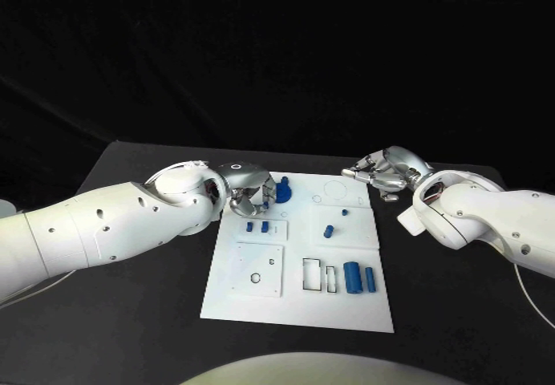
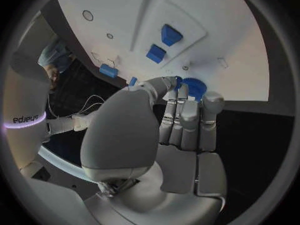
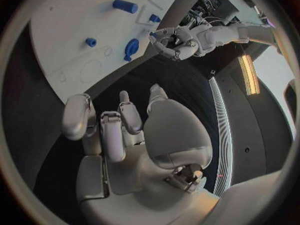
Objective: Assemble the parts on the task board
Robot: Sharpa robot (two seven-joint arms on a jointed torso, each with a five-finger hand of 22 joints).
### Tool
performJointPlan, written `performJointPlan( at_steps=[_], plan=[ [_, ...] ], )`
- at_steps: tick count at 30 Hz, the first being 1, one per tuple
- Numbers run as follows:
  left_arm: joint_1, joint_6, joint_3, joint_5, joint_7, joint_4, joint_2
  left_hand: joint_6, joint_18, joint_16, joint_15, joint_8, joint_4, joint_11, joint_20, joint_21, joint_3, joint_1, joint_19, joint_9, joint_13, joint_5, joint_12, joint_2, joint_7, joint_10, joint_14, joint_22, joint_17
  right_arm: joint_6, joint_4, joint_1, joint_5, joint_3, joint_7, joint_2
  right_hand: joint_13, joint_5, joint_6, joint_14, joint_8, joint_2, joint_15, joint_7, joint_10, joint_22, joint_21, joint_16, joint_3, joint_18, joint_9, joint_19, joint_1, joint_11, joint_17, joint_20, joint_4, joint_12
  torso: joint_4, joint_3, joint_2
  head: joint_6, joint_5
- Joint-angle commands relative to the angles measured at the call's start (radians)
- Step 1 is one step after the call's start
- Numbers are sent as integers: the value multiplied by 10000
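black table carrying it all, and flat in the middle of it lies the white task board, long side running away from the robot. the board's near edge sits well in from the table's front, dark tabletop showing on both sides of it. in the right wrist view the task board's edge meets the black table cleanly.
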Motion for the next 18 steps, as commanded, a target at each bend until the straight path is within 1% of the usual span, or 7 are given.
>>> performJointPlan(
  at_steps=[1,6,12,18],
  plan=[
    [0,-49,11,181,-36,8,-75,79,-154,23,-9,-59,-56,-28,-9,21,-18,-64,71,12,2,53,-63,-6,-21,113,63,2,-1,32,6,-8,-93,1,82,-1,9,28,-46,624,36,124,11,-43,12,6,-58,-44,-76,201,-9,-51,-12,-13,857,13,-4,-18,0,3,1,-13,6],
    [-3,51,10,410,-38,0,-190,85,-157,22,-10,-60,-58,-29,-9,25,-16,-67,81,13,1,53,-68,-7,-21,120,67,11,1,28,3,-14,-93,1,84,0,9,28,-46,624,36,124,11,-43,12,6,-58,-44,-76,201,-9,-51,-12,-13,857,13,-4,-18,-7,-1,3,-32,10],
    [-4,179,9,474,-63,-31,-235,89,-146,8,-11,-64,-65,-31,-10,2,-14,-70,47,14,-1,53,-81,-12,-24,126,50,-37,-48,-6,1,-19,-93,1,98,-1,15,28,-41,625,47,146,7,-47,24,22,-45,-46,-106,197,-10,-37,-2,-16,858,10,-8,-9,-19,15,-2,-50,14],
    [-7,321,8,486,-57,-106,-236,94,-125,-13,-10,-73,-75,-29,-12,-46,-9,-78,-20,16,-9,51,-115,-23,-27,120,26,-129,-105,-13,-1,-22,-93,1,98,-4,15,28,-41,625,47,146,7,-47,24,22,-45,-46,-106,197,-10,-37,-2,-16,858,10,-8,-9,-12,14,3,-56,31]
  ],
)
